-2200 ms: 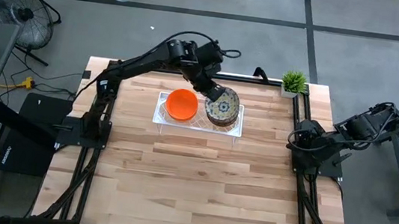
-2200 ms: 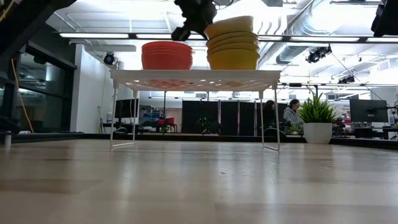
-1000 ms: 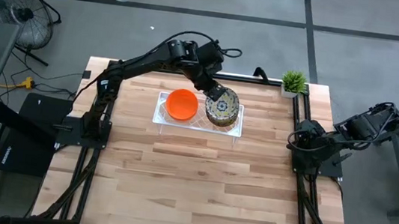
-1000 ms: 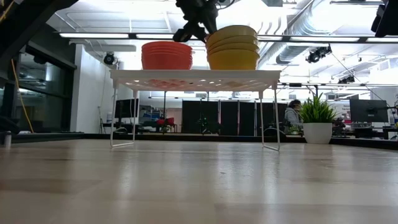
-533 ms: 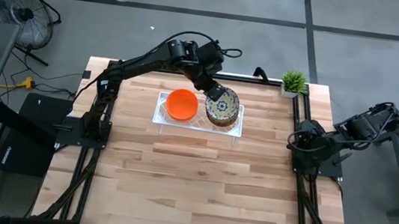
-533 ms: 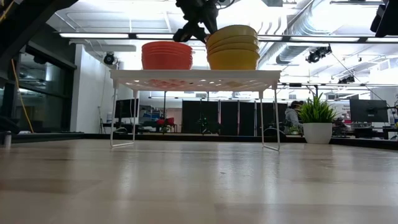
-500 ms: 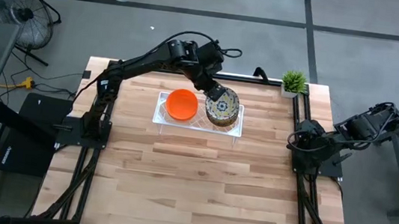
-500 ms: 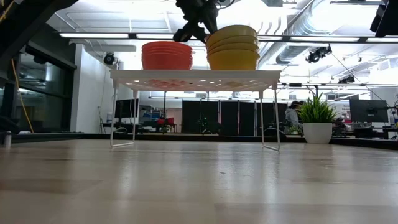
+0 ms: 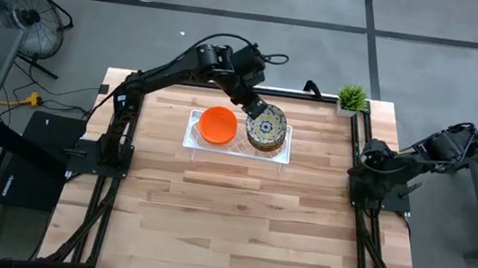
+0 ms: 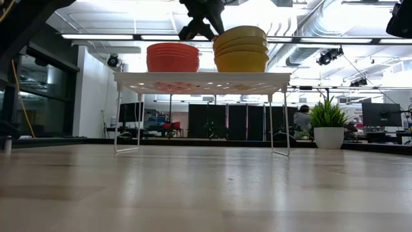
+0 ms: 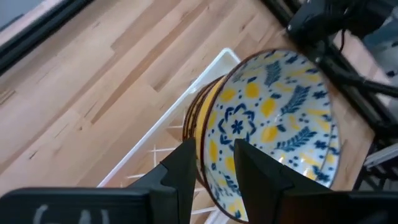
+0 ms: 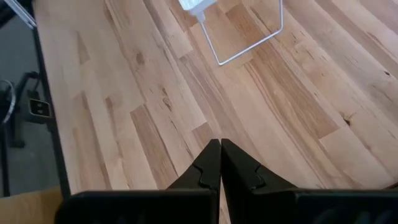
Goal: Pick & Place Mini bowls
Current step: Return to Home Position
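A stack of cream bowls with a blue-and-yellow pattern sits on the right half of a white tray on wire legs. A stack of orange-red bowls sits on its left half. My left gripper is open at the far-left rim of the top patterned bowl. My right gripper is shut and waits over the table's right edge. My left gripper comes slanting down from the far left at the top patterned bowl's rim. One finger stands outside the rim and the other inside the bowl. I cannot tell whether either finger touches it. The bowl lies level on its stack.
A small potted plant stands at the far right corner. Bare wood spreads over the near half of the table. A tray leg shows ahead of my right gripper. A person sits in the room far behind the table.
My left gripper has edged slightly up and away from the patterned stack, opening part way. The top patterned bowl has settled level onto its stack. My right arm has shifted a little at the right edge.
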Available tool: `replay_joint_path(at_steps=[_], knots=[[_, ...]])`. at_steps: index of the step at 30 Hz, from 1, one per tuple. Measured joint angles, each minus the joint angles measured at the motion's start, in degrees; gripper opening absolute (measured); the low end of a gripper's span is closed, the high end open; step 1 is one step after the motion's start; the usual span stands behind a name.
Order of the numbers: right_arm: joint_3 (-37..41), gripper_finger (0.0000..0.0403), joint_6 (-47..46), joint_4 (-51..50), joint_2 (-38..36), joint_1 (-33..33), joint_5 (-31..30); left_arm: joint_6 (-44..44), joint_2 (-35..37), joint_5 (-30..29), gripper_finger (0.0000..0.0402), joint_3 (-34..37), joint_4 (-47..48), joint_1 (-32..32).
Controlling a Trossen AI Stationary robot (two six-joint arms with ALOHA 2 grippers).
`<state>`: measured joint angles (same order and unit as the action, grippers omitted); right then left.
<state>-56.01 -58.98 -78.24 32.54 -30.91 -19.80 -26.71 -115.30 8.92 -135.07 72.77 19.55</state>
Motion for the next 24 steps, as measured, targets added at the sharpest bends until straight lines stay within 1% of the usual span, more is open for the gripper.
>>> replay_joint_path(at_steps=[2, 7, 11, 13, 16, 19, 21, 24], knots=[[0.00, 0.0000, -0.10, 0.00, -0.88, 0.01, -0.28, 0.91, 0.22, 0.01, 0.0106, 0.18, 0.26, 0.00], [0.00, 0.0000, -0.52, 0.02, -2.43, 0.02, -1.76, 4.23, 1.36, 1.04, 0.0106, 0.10, -2.39, 0.06], [0.02, 0.0000, -0.53, 0.05, -3.56, 0.01, -1.96, 8.19, 3.29, -1.38, 0.0106, 0.00, -5.41, 0.35], [0.02, 0.0000, -0.53, 0.32, -4.25, -0.01, -2.63, 12.08, 5.37, -2.70, 0.0106, 0.20, -5.13, 0.39], [-0.08, 0.0000, -0.12, 1.99, -5.69, -0.01, -4.36, 19.52, 7.75, -5.66, 0.0106, -0.08, -8.62, -0.35], [-0.20, 0.0000, 2.26, 4.93, -7.67, -0.01, -6.29, 26.66, 10.09, -7.20, 0.0106, 0.09, -7.90, -0.68], [-0.22, 0.0000, 3.93, 6.03, -9.07, -0.01, -7.84, 30.17, 10.96, -9.39, 0.0106, 0.03, -7.67, -1.43], [-0.24, 0.0000, 5.56, 6.56, -11.44, 0.00, -9.87, 36.08, 12.33, -10.98, 0.0106, 0.22, -5.21, -1.58]])
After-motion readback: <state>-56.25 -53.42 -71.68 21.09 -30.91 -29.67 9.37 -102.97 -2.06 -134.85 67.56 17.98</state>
